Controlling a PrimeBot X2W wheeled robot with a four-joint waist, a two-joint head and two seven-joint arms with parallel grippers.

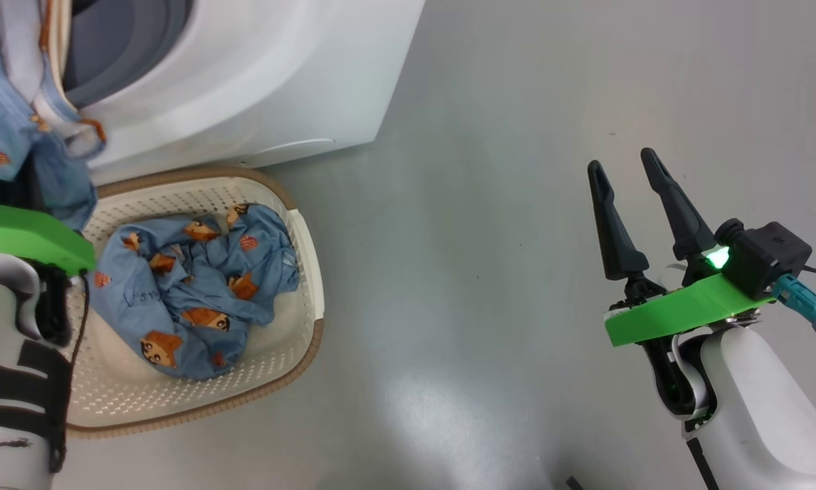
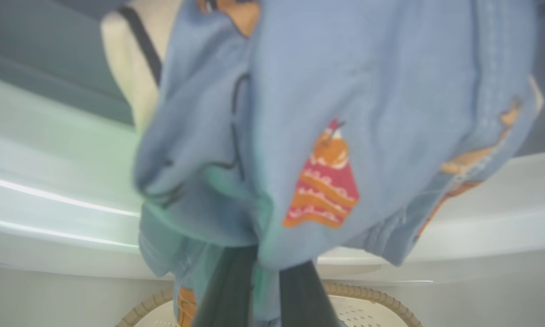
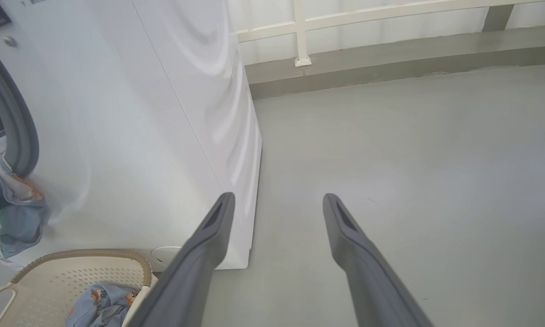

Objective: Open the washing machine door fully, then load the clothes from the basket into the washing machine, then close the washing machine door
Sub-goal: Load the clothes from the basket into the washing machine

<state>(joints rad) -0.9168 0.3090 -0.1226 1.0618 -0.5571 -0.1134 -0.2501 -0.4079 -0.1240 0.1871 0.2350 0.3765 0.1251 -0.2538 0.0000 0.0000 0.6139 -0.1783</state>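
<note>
**Left fingers hold a garment at the washer's mouth**

The left fingers [image 2: 229,290] are closed on a blue printed garment [image 2: 345,113]. It bunches over them and hides their tips. In the head view this garment hangs at the upper left, against the lower lip of the grey opening [image 1: 122,41] of the washer [image 1: 258,88] and above the far corner of the basket [image 1: 271,347]. More clothes [image 1: 190,292] lie crumpled inside the basket, which stands on the floor [image 1: 516,204] just in front of the washer. The right fingers [image 1: 612,224] are spread apart and empty. They hang over bare floor, right of the washer and well apart from the basket.
</note>
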